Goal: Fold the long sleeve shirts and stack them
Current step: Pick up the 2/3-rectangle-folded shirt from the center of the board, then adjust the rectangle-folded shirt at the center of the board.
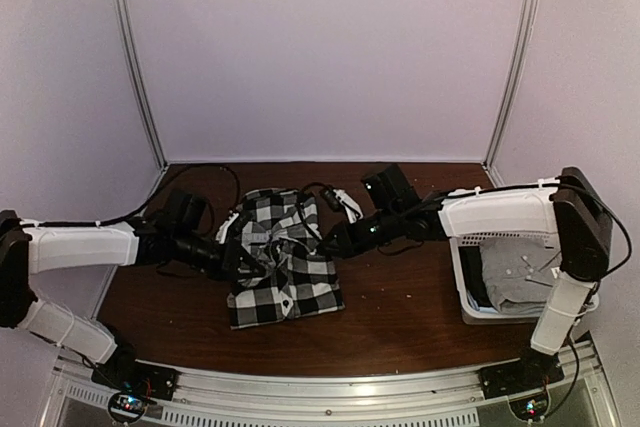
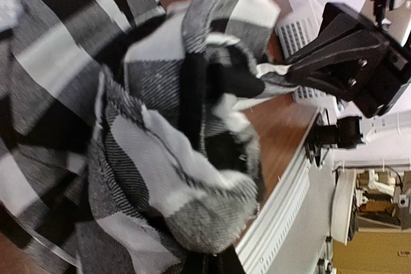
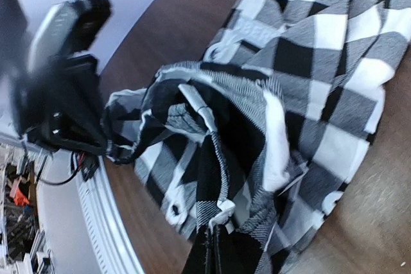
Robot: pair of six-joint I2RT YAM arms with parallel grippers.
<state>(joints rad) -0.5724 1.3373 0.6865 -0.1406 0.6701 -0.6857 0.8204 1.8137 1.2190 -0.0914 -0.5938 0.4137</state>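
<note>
The black-and-white checked shirt (image 1: 282,265) lies bunched in the middle of the brown table. Its upper part is lifted into a ridge between both grippers. My left gripper (image 1: 243,259) is at the shirt's left edge, shut on a fold of the checked cloth (image 2: 192,178). My right gripper (image 1: 327,238) is at the shirt's right edge, also shut on a fold of the checked cloth (image 3: 218,158). The plain grey shirt (image 1: 522,273) lies crumpled in the white lattice basket (image 1: 466,292) at the right. In both wrist views the cloth hides most of the fingers.
The basket stands under my right arm's elbow, near the table's right edge. Black cables (image 1: 205,172) trail over the table behind the left arm. A white metal rail (image 1: 330,387) runs along the near edge. Walls close in the back and sides.
</note>
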